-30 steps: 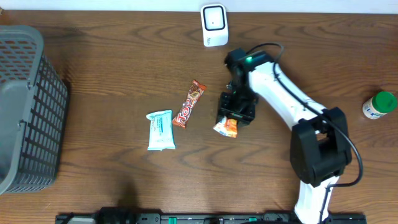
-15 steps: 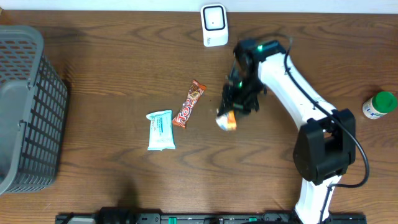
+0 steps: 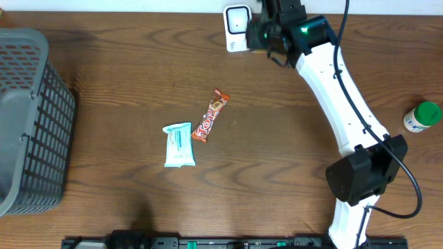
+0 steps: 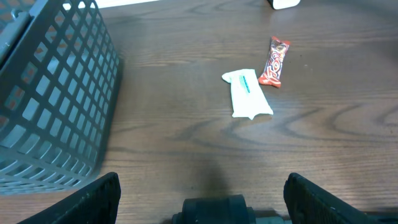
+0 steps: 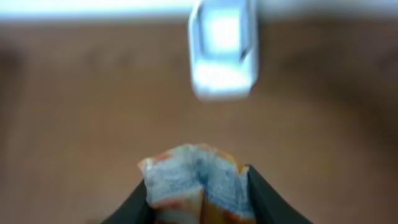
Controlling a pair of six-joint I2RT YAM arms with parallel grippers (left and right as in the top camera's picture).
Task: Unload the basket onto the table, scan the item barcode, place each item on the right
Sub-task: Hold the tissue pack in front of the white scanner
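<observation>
Packet [image 5: 196,174]: light, crinkly, slippery foil; right pincer [image 5: 198,196] pinches its lower end before scanner [image 5: 222,50], table [image 3: 104,187] far edge.

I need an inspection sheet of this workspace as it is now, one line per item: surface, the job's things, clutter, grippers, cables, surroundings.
Surface: brown wooden table, grain visible.
Job's things: white scanner at the far edge; crumpled snack packet held up in front of it, not touching it.
Clutter: red candy bar and white packet lying mid-table; grey basket at the left; green-capped bottle at the right.
Grippers: left gripper open and empty; right gripper shut on the snack packet.
Cables: black cable looping near the right arm's base.
Surroundings: pale wall strip beyond the table.
</observation>
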